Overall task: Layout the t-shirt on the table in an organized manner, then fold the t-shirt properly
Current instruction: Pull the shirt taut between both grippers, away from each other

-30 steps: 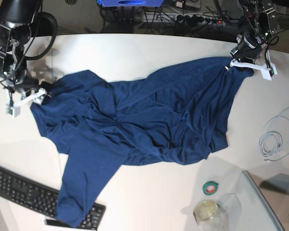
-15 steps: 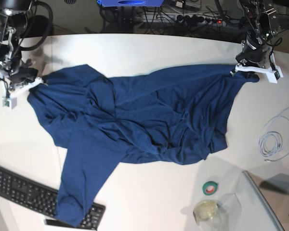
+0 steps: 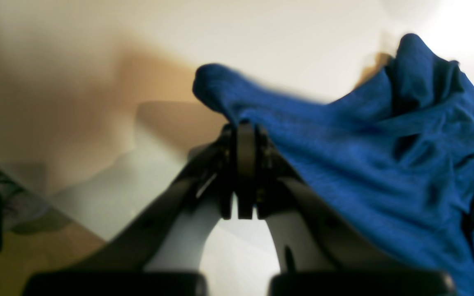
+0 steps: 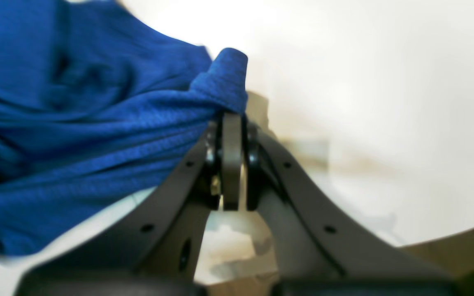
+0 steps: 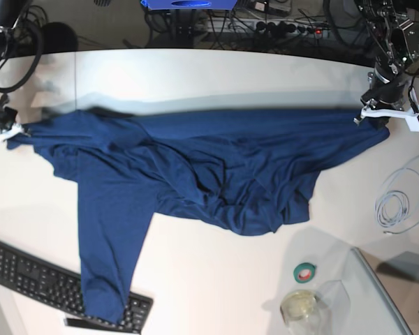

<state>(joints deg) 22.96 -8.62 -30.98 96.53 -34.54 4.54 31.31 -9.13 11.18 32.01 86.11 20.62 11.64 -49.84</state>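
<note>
Both pinches look thin: my left gripper and right gripper are each clamped on only a small nub of the t-shirt, so I judge more outward pull could slip a corner free. The navy shirt spans the table, top edge taut, body bunched mid-way, one part trailing onto the keyboard.

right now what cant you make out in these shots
- Right tool: base view's left edge cuts it off.
- t-shirt sleeve end: lies over the keyboard, hiding part of it.
- Both wrist views: blurred, so the table shows no detail.
</note>
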